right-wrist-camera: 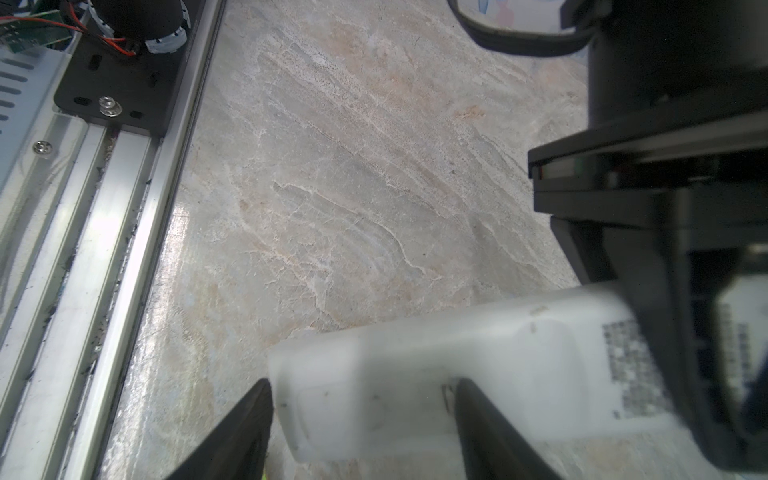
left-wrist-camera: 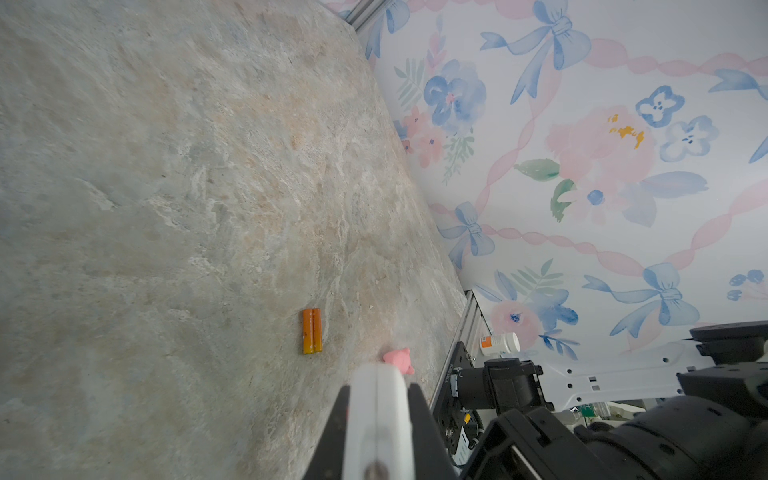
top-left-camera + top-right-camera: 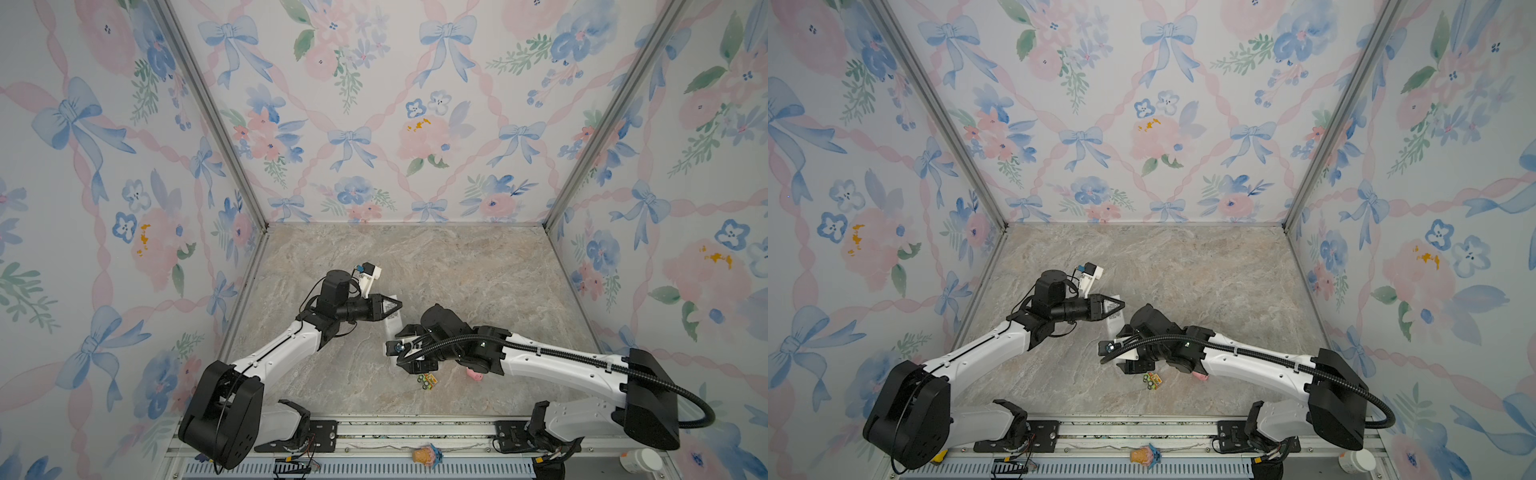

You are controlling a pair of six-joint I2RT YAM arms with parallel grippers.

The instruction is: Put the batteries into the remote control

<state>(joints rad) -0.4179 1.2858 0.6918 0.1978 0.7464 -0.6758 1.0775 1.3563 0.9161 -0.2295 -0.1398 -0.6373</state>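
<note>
The long slim white plastic remote control (image 3: 393, 323) sits in the lower centre of both top views, its back with a printed code label facing the right wrist camera. The black left gripper (image 3: 395, 306) is clamped on 1 end of it. The black right gripper (image 1: 363, 386) has its 2 fingers (image 1: 249, 419) standing apart at the other end, 1 at the remote's tip and 1 across its face; whether they press on it I cannot tell.

The 2 small orange-yellow cylindrical batteries (image 2: 311, 331) lie side by side, touching, on the marbled stone-look table (image 2: 166, 187). They are well apart from both grippers and near the pink pig figure (image 2: 399, 360).

This looks like the cover-opening step: a panel outline on the back suggests the cover is still on. Next, the right gripper likely needs to slide it off while the left holds firm, then fetch a battery.
</note>
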